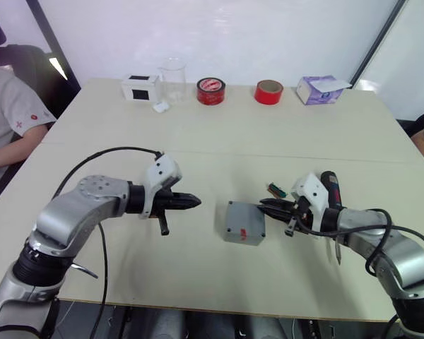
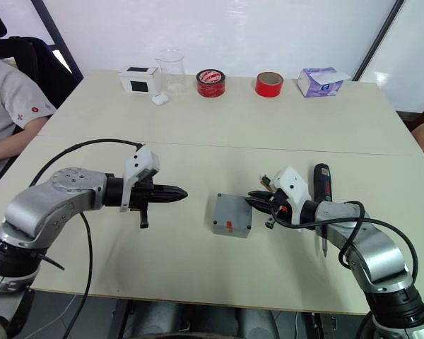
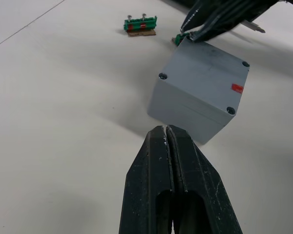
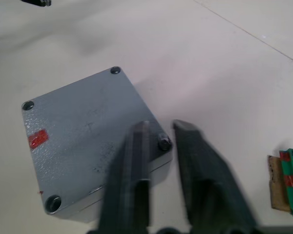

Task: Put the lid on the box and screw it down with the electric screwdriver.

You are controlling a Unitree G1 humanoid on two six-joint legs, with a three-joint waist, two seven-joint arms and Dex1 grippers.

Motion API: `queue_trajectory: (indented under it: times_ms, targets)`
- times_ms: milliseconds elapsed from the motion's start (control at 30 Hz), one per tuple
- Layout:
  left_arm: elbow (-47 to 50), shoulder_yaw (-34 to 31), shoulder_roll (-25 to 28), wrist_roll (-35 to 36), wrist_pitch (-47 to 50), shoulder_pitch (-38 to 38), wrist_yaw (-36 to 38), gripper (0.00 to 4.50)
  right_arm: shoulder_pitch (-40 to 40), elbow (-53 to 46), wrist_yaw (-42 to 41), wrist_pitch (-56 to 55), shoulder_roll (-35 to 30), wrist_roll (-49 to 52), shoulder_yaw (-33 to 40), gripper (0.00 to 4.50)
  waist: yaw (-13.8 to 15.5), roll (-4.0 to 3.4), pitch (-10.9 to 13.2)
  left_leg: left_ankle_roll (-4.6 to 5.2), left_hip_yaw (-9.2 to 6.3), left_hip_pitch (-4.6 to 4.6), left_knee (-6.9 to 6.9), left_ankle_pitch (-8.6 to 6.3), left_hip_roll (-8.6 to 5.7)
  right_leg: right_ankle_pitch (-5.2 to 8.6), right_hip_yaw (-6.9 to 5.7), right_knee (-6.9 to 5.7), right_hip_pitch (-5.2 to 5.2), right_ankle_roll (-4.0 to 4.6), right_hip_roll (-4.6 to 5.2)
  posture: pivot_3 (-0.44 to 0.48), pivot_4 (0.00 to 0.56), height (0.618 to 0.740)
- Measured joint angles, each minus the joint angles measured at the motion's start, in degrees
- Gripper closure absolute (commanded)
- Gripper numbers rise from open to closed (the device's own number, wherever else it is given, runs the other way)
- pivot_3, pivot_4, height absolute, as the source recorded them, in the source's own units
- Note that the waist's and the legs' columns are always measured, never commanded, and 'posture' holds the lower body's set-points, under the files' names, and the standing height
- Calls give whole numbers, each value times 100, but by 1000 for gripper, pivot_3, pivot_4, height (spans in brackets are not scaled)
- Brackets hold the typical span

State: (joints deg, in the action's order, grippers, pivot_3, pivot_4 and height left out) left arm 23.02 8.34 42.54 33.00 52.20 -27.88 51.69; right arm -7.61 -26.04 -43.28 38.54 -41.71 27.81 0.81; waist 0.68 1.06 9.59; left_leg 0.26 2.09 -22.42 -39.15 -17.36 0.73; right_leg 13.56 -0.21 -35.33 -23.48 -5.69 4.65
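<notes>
A: From the head cameras, where does the job stand?

B: The lid [image 1: 244, 222] already sits on the box [image 1: 242, 234], near the middle of the table [image 1: 268, 134]. The right gripper [image 1: 270, 205] is at the box's right edge; the left gripper [image 1: 192, 202] hovers apart on its left. The electric screwdriver [image 1: 331, 190] lies on the table just right of the right wrist, not in either claw.

A: And the left wrist camera?

B: The left fingers [image 3: 158, 161] are pressed together on nothing, aimed at the closed box. Beyond it lies a small green strip [image 3: 140, 25].

A: The right wrist camera?

B: The right fingers [image 4: 136, 161] are spread a little, with the lid's near corner screw hole between them, pinching nothing. Dark screw heads seem to sit in all four corners; whether they are tightened I cannot tell.

A: So which step?

B: I judge lidding done and screwing is next. That calls for the right claw to back off, reach right and take the screwdriver upright, while the left steadies the box.
</notes>
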Motion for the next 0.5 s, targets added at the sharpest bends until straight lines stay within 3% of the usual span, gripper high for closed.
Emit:
queue_trajectory:
  times_ms: [133,300,367,500]
  targets:
    - [0,0,-15,0,0,0,-25,4500,0,2,-52,27,-134,-3,11,718,-1,0,0,0,0,0,0,0,0,0,0,0,0,0,0,0,150,740]
    - [-37,-28,-155,56,0,-81,-31,4500,9,25,-3,320,-243,179,378,718,12,0,0,0,0,0,0,0,0,0,0,0,1,0,1,0,150,740]
    - [-50,-99,-258,186,1,-241,1,4500,-91,33,168,718,-254,466,861,101,7,0,0,0,0,-1,-1,0,-1,-1,0,0,1,0,3,0,150,740]
    - [-34,-115,-331,278,-19,-489,98,4500,-654,161,515,1675,-590,933,1639,21,-14,-4,2,0,1,0,1,0,0,0,1,0,-1,1,2,0,150,740]
